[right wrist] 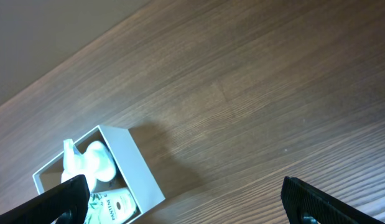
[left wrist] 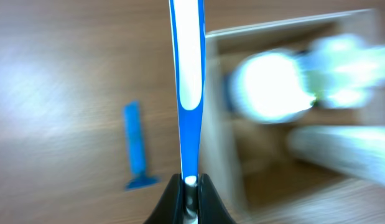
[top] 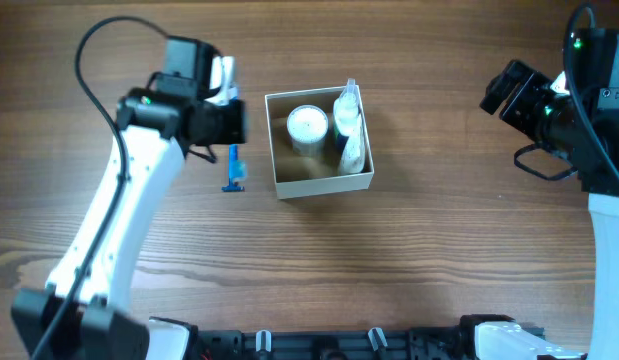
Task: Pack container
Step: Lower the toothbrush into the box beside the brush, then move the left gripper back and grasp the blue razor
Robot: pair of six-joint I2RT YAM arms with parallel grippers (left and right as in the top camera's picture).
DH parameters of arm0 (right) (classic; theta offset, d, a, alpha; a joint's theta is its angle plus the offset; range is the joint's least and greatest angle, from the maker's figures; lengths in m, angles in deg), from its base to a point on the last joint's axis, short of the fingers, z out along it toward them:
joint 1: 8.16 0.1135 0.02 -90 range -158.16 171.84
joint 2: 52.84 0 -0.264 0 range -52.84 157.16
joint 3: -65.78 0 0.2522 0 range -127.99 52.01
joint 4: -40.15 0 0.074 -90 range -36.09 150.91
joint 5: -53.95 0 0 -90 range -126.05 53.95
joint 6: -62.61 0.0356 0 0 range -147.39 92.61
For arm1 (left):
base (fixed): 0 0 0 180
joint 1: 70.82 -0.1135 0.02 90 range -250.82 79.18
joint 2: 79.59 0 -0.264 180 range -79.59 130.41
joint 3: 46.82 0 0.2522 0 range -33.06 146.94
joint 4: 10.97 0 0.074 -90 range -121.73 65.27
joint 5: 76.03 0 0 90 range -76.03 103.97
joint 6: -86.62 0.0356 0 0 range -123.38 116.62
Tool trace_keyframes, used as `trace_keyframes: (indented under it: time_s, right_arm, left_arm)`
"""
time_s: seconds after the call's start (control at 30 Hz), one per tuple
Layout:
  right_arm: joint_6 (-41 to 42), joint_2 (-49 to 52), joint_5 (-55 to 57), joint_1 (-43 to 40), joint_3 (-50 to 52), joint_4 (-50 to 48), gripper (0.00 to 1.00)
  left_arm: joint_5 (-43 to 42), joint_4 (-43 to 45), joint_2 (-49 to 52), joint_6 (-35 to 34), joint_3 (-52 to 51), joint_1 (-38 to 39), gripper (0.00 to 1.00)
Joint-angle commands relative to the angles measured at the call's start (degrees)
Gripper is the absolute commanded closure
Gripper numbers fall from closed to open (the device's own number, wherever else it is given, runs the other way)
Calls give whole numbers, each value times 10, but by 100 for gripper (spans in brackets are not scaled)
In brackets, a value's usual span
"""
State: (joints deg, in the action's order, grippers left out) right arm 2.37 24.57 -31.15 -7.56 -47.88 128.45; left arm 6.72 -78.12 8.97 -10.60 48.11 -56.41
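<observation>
Beside the left hand's (left wrist: 190, 184) toothbrush (left wrist: 188, 62) lies the container (top: 324, 183).

The left gripper (left wrist: 191, 186) is squeezing the bottom of a long blue and white stick (left wrist: 187, 74), which is pointing straight up. A small blue piece (left wrist: 136, 149) is lying on the wooden table (left wrist: 55, 74) to its left. The container (left wrist: 217, 143) (very blurry) is sitting on the right, holding white things (left wrist: 273, 87).

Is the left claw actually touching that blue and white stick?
Touching. The left wrist view shows the left gripper closed on the lower end of the blue and white stick.
</observation>
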Motion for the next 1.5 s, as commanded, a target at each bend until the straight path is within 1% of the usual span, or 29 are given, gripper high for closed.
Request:
trace_keyframes:
  time_s: [0.0, 0.07, 0.17, 0.27, 0.33, 0.4, 0.5, 0.57, 0.73, 0.87, 0.97, 1.07, 1.13, 1.2, 1.27, 1.3, 1.4, 1.43, 1.47]
  right_arm:
    - [3, 3, -3, -1, -1, -2, 0]
    - [3, 3, -3, -1, -1, -2, 1]
    - [3, 3, -3, -1, -1, -1, 0]
    - [3, 3, -3, -1, -1, -2, 0]
    - [3, 3, -3, -1, -1, -2, 0]
    - [3, 3, -3, -1, -1, -2, 0]
    - [3, 3, -3, -1, -1, -2, 0]
    - [3, 3, -3, -1, -1, -2, 0]
    - [3, 3, -3, -1, -1, -2, 0]
    - [3, 3, -3, -1, -1, -2, 0]
    - [3, 3, -3, -1, -1, -2, 0]
    - [3, 3, -3, -1, -1, -2, 0]
    - [3, 3, -3, -1, -1, -2, 0]
    - [3, 3, -3, -1, -1, -2, 0]
    - [3, 3, -3, -1, -1, -2, 1]
    - [3, 3, -3, -1, -1, -2, 0]
    - [3, 3, -3, -1, -1, -2, 0]
    - [3, 3, -3, -1, -1, -2, 0]
    - [3, 3, -3, -1, -1, -2, 0]
  left_arm:
    - [27, 44, -12, -75, 4, 64, 96]
    - [73, 55, 3, -113, 4, 92, 96]
    - [76, 65, 33, -141, 4, 110, 96]
    - [76, 75, 72, -148, 4, 120, 96]
    - [97, 76, 96, -170, 4, 122, 96]
    - [110, 76, 114, -177, 4, 122, 96]
    - [110, 77, 137, -177, 4, 122, 95]
    - [110, 71, 140, -187, 4, 122, 92]
    - [99, 53, 132, -192, 5, 122, 67]
    - [97, 31, 104, -192, 7, 116, 53]
    - [100, 12, 73, -187, 7, 106, 47]
    - [133, -23, 49, -185, 7, 84, 39]
    - [151, -48, 46, -151, 6, 59, 36]
    - [150, -61, 54, -125, 4, 29, 36]
    - [147, -61, 67, -117, -1, 3, 35]
    - [137, -55, 75, -100, -4, -9, 36]
    - [74, -24, 107, -16, -17, -35, 46]
    - [59, -19, 117, 2, -21, -40, 50]
    - [45, -12, 132, 13, -25, -44, 51]
